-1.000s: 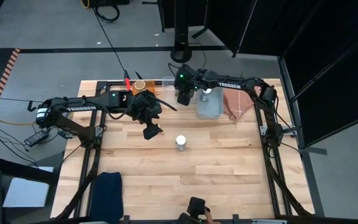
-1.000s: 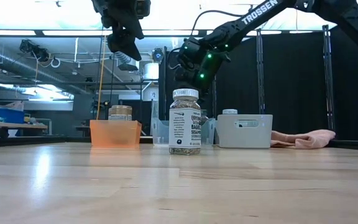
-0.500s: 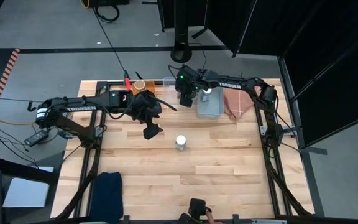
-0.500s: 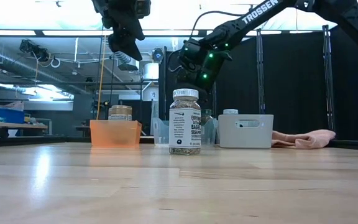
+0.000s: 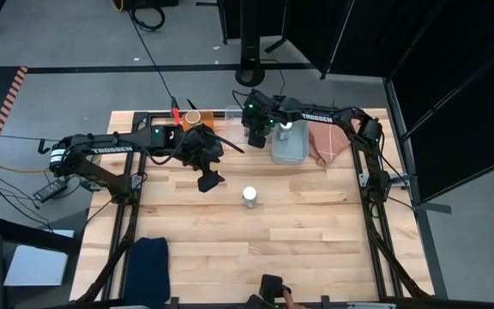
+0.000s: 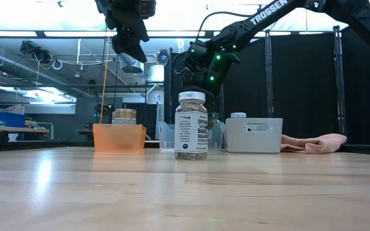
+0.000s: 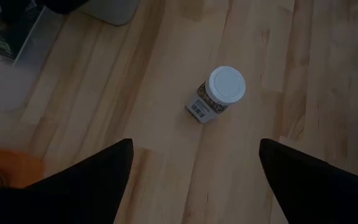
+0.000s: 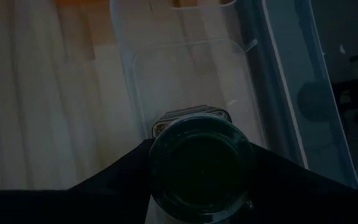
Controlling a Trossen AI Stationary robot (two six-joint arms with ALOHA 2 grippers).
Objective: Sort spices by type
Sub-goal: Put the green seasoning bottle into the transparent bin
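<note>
White-lidded spice jar (image 6: 191,125) stands upright on the bare wooden table (image 5: 230,232), nearest of all in the low view, alone in the middle of the boards. The left gripper (image 5: 208,182) hovers above the table just beside this jar, well clear of it, with its fingers (image 7: 86,186) spread wide and holding nothing; in the left wrist view the jar sits between and beyond the two fingers.

Farther back, the right gripper (image 5: 256,136) hangs over the clear bin (image 8: 191,68), its fingers closed around a green-lidded jar (image 8: 199,163), held upright above the bin's floor. To one side of this gripper stands the pale-blue bin (image 6: 254,135) with a white-lidded jar (image 6: 237,115) inside; to the other side the orange bin (image 6: 119,138) holds a tan-lidded jar (image 6: 124,115). A pink cloth (image 6: 313,142) lies beside the pale-blue bin.
</note>
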